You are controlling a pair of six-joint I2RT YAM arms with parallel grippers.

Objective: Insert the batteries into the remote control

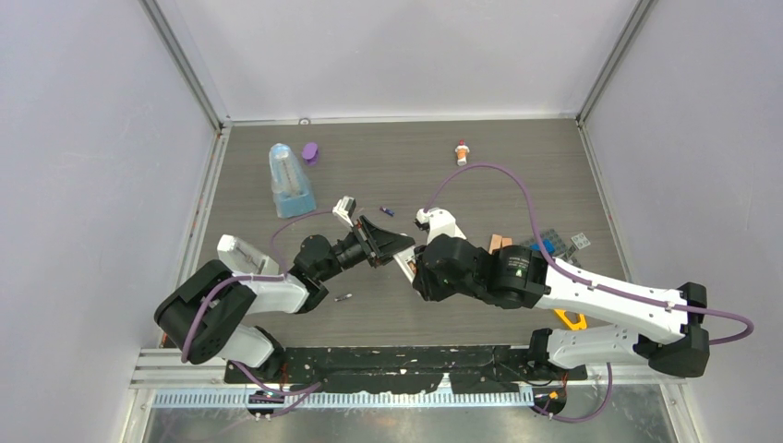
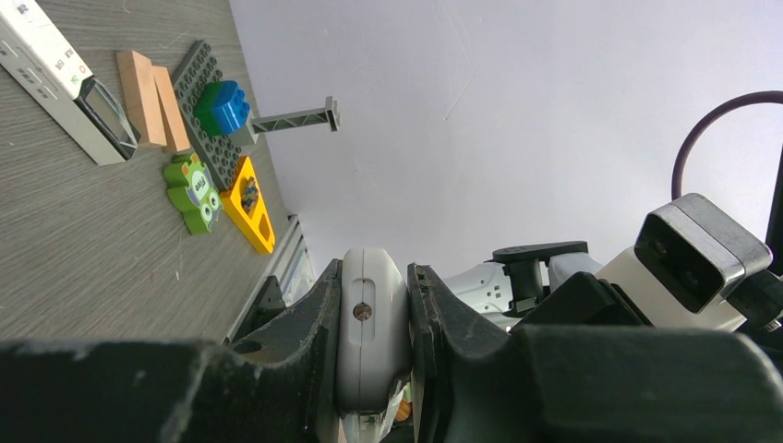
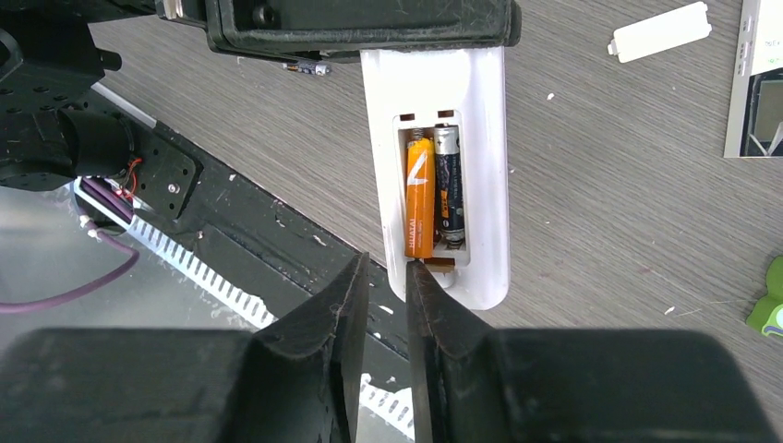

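My left gripper (image 1: 386, 245) (image 2: 373, 305) is shut on the white remote control (image 2: 372, 323), clamping it edgewise above the table. In the right wrist view the remote (image 3: 485, 185) shows its open back. An orange battery (image 3: 419, 198) and a dark battery (image 3: 448, 189) lie side by side in the compartment. My right gripper (image 3: 388, 269) (image 1: 413, 268) is empty, its jaws a narrow gap apart. One fingertip (image 3: 417, 272) touches the remote's lower end by the orange battery. A purple battery (image 1: 388, 211) (image 3: 307, 67) and a dark battery (image 1: 343, 297) lie on the table.
The white battery cover (image 3: 660, 32) lies on the table. A red-and-white little bottle (image 1: 461, 152) stands at the back. A blue clear case (image 1: 289, 180) and purple cap (image 1: 310, 152) are back left. Toy bricks (image 1: 554, 245), wooden blocks (image 2: 148, 97) and a white box (image 2: 46, 74) are at the right.
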